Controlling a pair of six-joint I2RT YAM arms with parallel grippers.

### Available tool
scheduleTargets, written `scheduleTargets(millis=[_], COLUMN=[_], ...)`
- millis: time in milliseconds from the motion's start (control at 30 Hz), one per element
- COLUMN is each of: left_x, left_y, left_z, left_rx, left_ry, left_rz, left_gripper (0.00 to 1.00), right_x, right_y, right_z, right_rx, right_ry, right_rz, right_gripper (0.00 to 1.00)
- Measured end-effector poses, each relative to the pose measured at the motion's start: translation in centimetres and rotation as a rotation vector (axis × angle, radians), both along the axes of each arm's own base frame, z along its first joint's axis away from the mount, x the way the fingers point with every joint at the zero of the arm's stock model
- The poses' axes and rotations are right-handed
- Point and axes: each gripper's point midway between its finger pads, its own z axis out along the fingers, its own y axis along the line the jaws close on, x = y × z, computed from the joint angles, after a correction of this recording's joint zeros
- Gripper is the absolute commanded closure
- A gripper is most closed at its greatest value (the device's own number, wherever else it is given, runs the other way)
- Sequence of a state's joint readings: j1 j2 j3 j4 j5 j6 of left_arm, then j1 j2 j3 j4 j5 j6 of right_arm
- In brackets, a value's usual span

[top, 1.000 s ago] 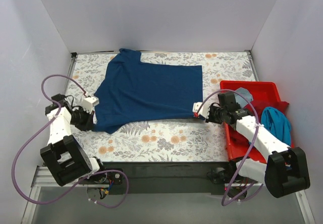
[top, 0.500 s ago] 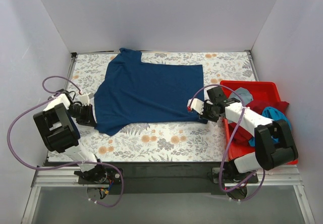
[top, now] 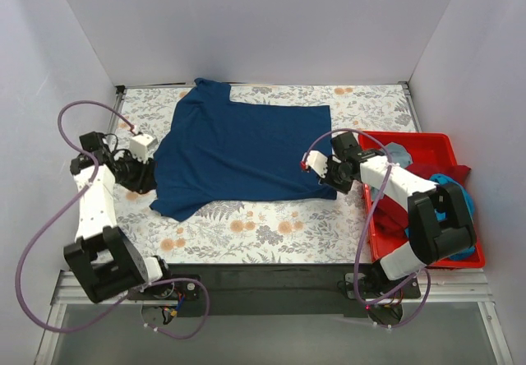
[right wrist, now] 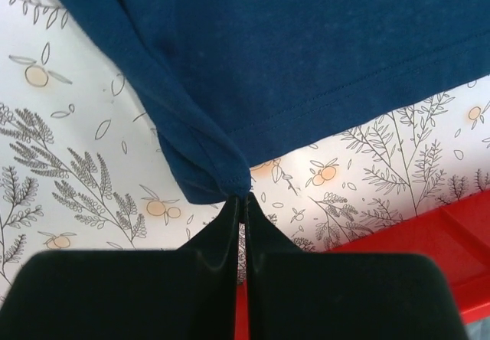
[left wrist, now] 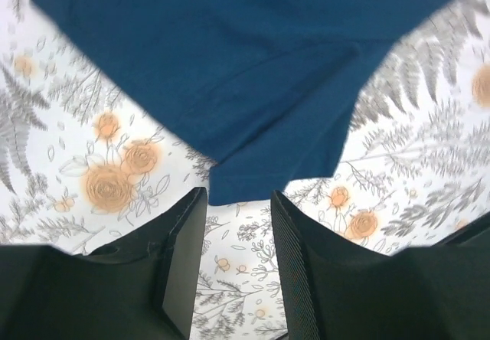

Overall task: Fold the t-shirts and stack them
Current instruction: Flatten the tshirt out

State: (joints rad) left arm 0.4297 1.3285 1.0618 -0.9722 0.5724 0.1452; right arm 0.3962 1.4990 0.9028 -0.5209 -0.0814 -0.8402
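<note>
A navy blue t-shirt point(top: 242, 147) lies flat on the floral table cover, plain side up. My left gripper point(top: 148, 177) is open just off the shirt's near-left sleeve; in the left wrist view the sleeve edge point(left wrist: 253, 179) sits at the tips of my open fingers point(left wrist: 295, 248). My right gripper point(top: 327, 177) is shut on the shirt's near-right hem corner, seen pinched in the right wrist view point(right wrist: 230, 179). Red point(top: 440, 173), teal-blue point(top: 454, 200) and pale grey-blue point(top: 396, 153) shirts lie in the red bin.
The red plastic bin point(top: 378, 233) stands at the table's right side, close behind my right gripper; its rim shows in the right wrist view point(right wrist: 429, 225). White walls enclose the table on three sides. The floral cover point(top: 263, 225) is bare near the front.
My left arm has swung outward and its gripper has shifted slightly up along the sleeve. My right gripper has moved a little down with the hem corner.
</note>
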Motion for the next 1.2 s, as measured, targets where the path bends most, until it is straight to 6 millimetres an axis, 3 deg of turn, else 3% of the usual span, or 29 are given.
scheduleTargets(millis=[100,233,333,767,867,933,967,1067,1200], left_x=[-2.8,-6.9,-8.9,-8.1,-7.9,-7.6,-7.4,-8.1,-11.0], left_y=[-2.9,-6.4,-7.3,-8.0,-8.1,-8.3,-8.4,-9.6,-12.2], left_z=[0.3,-3.1,-5.5,-10.5,-11.4,-11.6,-11.6,-11.6,-11.0], left_rx=[0.056,0.081,0.102,0.213,0.240,0.267,0.284,0.302,0.255], left_ry=[-0.046,0.031,0.105,0.223,0.230,0.219,0.213,0.217,0.278], left_rz=[-0.180,-0.369,-0.437,-0.516,-0.518,-0.523,-0.533,-0.608,-0.743], left_gripper=[0.63,0.60,0.59,0.59,0.71,0.87,1.00,1.00,0.97], right_x=[0.7,0.8,0.7,0.5,0.6,0.6,0.6,0.5,0.4], right_y=[0.3,0.5,0.4,-0.1,-0.1,-0.1,-0.1,-0.1,-0.2], right_z=[-0.2,-0.4,-0.3,-0.3,-0.3,-0.3,-0.3,-0.5,-0.8], right_rx=[0.001,-0.001,-0.002,-0.025,-0.027,-0.028,-0.028,-0.032,-0.036], right_ry=[0.021,0.049,0.056,0.064,0.063,0.063,0.063,0.071,0.080], right_rz=[-0.026,-0.049,-0.057,-0.079,-0.081,-0.081,-0.081,-0.081,-0.081], right_gripper=[0.99,0.99,0.99,0.99,0.99,0.99,0.99,0.99,0.99])
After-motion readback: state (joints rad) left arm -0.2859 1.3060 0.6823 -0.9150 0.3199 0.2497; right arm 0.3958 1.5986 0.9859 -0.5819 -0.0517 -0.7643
